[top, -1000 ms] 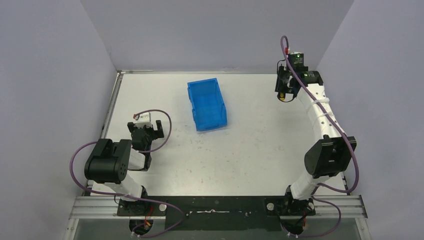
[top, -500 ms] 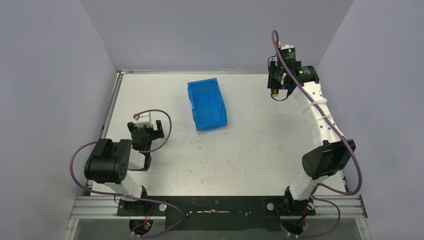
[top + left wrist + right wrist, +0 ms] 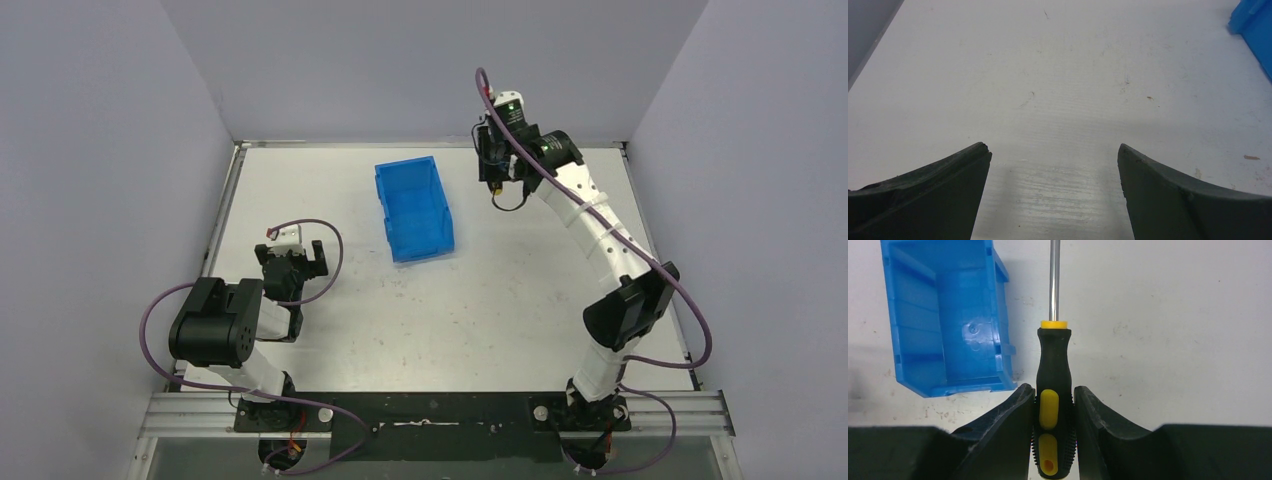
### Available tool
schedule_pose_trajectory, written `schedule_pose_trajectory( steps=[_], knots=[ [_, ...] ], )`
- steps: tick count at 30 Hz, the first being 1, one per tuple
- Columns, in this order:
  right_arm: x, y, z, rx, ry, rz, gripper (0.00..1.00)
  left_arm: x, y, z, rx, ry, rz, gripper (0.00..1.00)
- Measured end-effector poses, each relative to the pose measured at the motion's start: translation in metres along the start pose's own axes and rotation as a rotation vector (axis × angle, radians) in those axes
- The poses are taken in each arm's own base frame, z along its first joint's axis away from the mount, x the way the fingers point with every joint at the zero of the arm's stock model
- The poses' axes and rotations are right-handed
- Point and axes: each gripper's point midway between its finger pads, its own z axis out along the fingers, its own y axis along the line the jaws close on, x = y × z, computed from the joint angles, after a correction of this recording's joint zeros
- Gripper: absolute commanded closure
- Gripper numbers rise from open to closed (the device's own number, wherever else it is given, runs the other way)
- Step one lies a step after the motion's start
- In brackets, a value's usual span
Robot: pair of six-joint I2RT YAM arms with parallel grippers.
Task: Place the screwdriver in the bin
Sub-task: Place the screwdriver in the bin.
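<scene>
One screwdriver held aloft, short of the bin

The yellow-and-black handle is clamped between the jaws of the right tool, and the shaft points straight ahead of it. The bin lies below and to the left of this tool, so the screwdriver hangs over bare desk just beside the bin. The carrying step is judged to be in hand. Next, the tool would need to be shifted to its left until shaft and handle are over the bin, then the grip released. The right arm is stretched far out and raised, its wrist turned downward. The left tool is spread wide with nothing between its jaws and held low on a folded arm.
</scene>
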Motion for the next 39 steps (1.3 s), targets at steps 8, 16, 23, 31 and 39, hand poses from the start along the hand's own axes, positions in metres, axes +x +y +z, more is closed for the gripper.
schedule_pose_trajectory(
  steps=[8, 16, 23, 31, 39],
  knots=[
    [0.005, 0.054, 0.014, -0.052, 0.008, -0.062, 0.98, 0.0, 0.0, 0.0, 0.0, 0.0, 0.0, 0.03],
    [0.002, 0.104, 0.02, -0.116, -0.02, -0.094, 0.97, 0.0, 0.0, 0.0, 0.0, 0.0, 0.0, 0.03],
    [-0.004, 0.126, 0.027, -0.137, -0.08, -0.049, 0.97, 0.0, 0.0, 0.0, 0.0, 0.0, 0.0, 0.03],
    [0.013, 0.141, 0.063, -0.128, -0.089, -0.02, 0.97, 0.0, 0.0, 0.0, 0.0, 0.0, 0.0, 0.03],
    [0.062, 0.148, 0.105, -0.068, -0.038, -0.009, 0.97, 0.0, 0.0, 0.0, 0.0, 0.0, 0.0, 0.03]
  ],
)
